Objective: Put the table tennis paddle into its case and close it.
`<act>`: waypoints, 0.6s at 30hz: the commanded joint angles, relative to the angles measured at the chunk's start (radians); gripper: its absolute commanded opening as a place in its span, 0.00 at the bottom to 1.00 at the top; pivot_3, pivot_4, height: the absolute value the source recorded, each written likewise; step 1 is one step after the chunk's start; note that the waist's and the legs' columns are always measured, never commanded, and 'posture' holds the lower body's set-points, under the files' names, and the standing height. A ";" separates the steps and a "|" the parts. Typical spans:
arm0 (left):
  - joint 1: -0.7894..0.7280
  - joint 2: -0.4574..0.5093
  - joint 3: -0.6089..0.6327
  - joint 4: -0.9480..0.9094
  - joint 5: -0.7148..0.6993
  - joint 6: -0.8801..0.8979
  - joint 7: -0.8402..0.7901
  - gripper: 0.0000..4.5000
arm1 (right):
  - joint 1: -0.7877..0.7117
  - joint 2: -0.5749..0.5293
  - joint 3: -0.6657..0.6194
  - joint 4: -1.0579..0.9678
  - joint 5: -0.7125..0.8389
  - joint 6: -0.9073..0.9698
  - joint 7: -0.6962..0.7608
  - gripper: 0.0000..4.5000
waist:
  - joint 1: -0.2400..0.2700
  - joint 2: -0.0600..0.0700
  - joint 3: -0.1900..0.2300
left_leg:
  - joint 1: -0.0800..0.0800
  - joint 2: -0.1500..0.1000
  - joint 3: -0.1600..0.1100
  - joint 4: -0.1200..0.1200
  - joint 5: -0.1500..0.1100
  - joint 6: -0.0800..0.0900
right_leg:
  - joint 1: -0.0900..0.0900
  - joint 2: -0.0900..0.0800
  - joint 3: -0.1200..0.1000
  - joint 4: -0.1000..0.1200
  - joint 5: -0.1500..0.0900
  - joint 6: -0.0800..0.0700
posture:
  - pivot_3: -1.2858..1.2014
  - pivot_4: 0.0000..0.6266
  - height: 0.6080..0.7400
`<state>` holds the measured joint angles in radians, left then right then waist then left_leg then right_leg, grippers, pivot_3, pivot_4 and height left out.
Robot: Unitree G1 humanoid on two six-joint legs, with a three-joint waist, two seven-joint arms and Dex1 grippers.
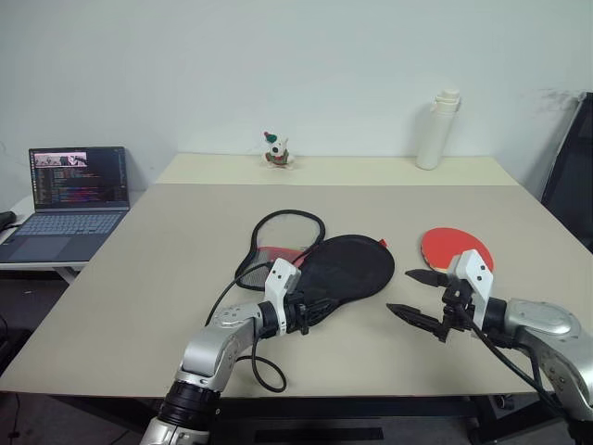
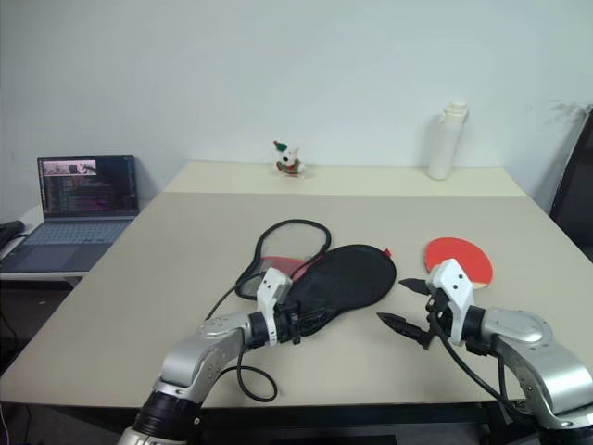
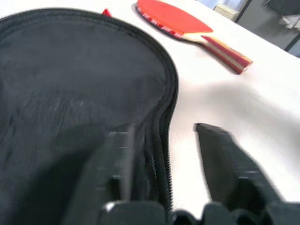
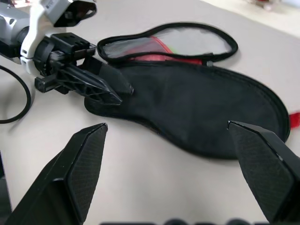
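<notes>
Black fabric of the case (image 1: 341, 267) lies unzipped in the middle of the table (image 1: 139, 269), its narrow end at your left gripper (image 3: 164, 154), fingers apart astride the zip edge. Your paddle (image 1: 454, 248) lies beside the case; right gripper (image 1: 419, 298), wide open and empty, is nearer.

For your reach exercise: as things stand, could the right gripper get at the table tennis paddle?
Probably yes. The right gripper is open and hovers just in front of the table tennis paddle, which lies bare on the table, apart from the case; nothing lies between them.
</notes>
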<state>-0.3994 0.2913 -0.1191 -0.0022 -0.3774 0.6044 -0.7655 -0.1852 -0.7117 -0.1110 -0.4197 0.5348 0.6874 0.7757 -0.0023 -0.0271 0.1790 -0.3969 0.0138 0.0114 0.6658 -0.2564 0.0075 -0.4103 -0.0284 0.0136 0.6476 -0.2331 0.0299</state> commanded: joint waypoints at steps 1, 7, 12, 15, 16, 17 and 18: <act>0.020 0.050 0.023 -0.116 -0.082 -0.018 -0.113 0.80 | -0.023 0.001 -0.058 -0.050 0.099 0.162 -0.069 1.00 | -0.001 0.000 0.000 | 0.000 0.000 0.000 0.000 0.000 0.000 | 0.000 0.000 0.000 0.000 0.000 0.000 | 0.52 0.24 1.00; 0.057 0.242 0.161 -0.112 -0.142 -0.059 -0.242 0.94 | -0.079 0.129 -0.046 -0.035 0.169 0.320 -0.240 1.00 | -0.007 0.000 0.000 | 0.001 0.005 0.000 -0.001 0.000 0.000 | -0.001 0.005 0.000 0.000 0.000 -0.004 | 0.52 0.24 1.00; 0.071 0.356 0.231 -0.044 -0.137 -0.101 -0.311 0.94 | -0.137 0.282 0.029 0.096 0.072 0.348 -0.425 1.00 | -0.006 0.000 0.000 | 0.002 0.010 0.001 -0.001 0.000 0.000 | -0.001 0.009 -0.001 0.000 0.000 -0.005 | 0.52 0.24 1.00; 0.071 0.388 0.251 -0.019 -0.133 -0.117 -0.318 0.94 | -0.182 0.357 0.056 0.194 0.001 0.324 -0.505 1.00 | -0.007 0.000 0.000 | 0.000 0.010 0.003 -0.001 0.000 0.000 | -0.003 0.009 0.000 0.000 0.001 -0.005 | 0.52 0.24 1.00; 0.070 0.391 0.253 -0.018 -0.131 -0.120 -0.315 0.94 | -0.196 0.374 0.058 0.220 -0.014 0.315 -0.519 1.00 | -0.006 0.000 0.000 | -0.001 0.010 0.003 -0.001 0.000 0.000 | -0.004 0.009 0.000 0.000 0.001 -0.005 | 0.52 0.24 1.00; 0.067 0.391 0.253 -0.020 -0.131 -0.119 -0.310 0.94 | -0.210 0.395 0.052 0.245 -0.019 0.314 -0.532 1.00 | -0.006 0.000 0.000 | -0.002 0.010 0.003 -0.001 0.000 0.000 | -0.005 0.009 0.000 0.000 0.002 -0.006 | 0.52 0.24 1.00; 0.066 0.390 0.253 -0.024 -0.133 -0.116 -0.306 0.94 | -0.224 0.416 0.045 0.268 -0.023 0.314 -0.543 1.00 | -0.006 0.000 0.000 | -0.002 0.010 0.004 -0.001 0.000 0.000 | -0.006 0.009 0.000 0.000 0.003 -0.008 | 0.52 0.24 1.00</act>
<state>-0.3218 0.6754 0.1154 -0.0064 -0.4998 0.5027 -1.0752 -0.3874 -0.3119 -0.0484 -0.1699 0.5250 1.0198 0.2568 -0.0085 -0.0272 0.1787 -0.3993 0.0240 0.0162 0.6648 -0.2564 0.0073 -0.4165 -0.0193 0.0139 0.6474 -0.2299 0.0220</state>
